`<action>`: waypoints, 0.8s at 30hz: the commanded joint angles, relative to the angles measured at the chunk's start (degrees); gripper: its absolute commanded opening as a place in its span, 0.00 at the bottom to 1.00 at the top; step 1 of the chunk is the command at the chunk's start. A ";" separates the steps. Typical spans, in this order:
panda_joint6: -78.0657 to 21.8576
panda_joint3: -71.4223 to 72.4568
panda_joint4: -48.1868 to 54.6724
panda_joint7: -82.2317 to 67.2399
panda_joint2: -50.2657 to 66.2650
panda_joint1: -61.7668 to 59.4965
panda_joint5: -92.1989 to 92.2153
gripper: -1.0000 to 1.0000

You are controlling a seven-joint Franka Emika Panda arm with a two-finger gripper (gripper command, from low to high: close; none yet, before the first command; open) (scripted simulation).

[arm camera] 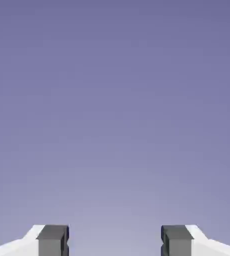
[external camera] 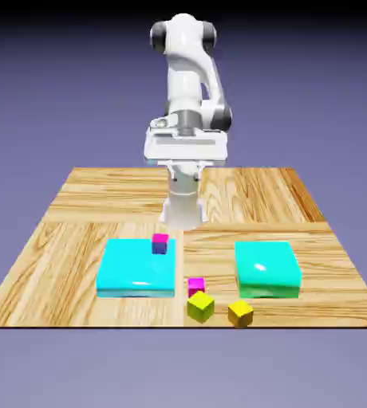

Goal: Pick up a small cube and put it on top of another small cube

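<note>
"While blue-violet surrounds the wood-grained tabletop (external camera: 242,195), where's my orange-yellow cube (external camera: 240,314)?"

"Five o'clock on it, near the edge; my claw (arm camera: 115,241) is spread."

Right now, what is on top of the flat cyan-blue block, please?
A magenta cube shows at the far right of the cyan-blue block; whether it rests on top or behind, I cannot tell.

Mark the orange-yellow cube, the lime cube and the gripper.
Orange-yellow cube (external camera: 240,313): exterior view, upper middle of the cube.
Lime cube (external camera: 200,306): exterior view, middle of the cube.
Gripper (arm camera: 115,241): hand view, midway between its open fingertips.
</note>
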 commanded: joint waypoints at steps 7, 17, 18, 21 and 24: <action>-1.90 0.94 6.90 -5.27 14.54 3.14 1.94 0.50; -4.61 2.29 16.75 -12.80 35.30 7.62 4.71 0.50; -4.88 2.43 17.73 -13.55 37.38 8.07 4.99 0.50; -5.69 2.83 20.69 -15.81 43.61 9.41 5.82 0.50; -6.51 3.24 23.64 -18.07 49.84 10.76 6.65 0.50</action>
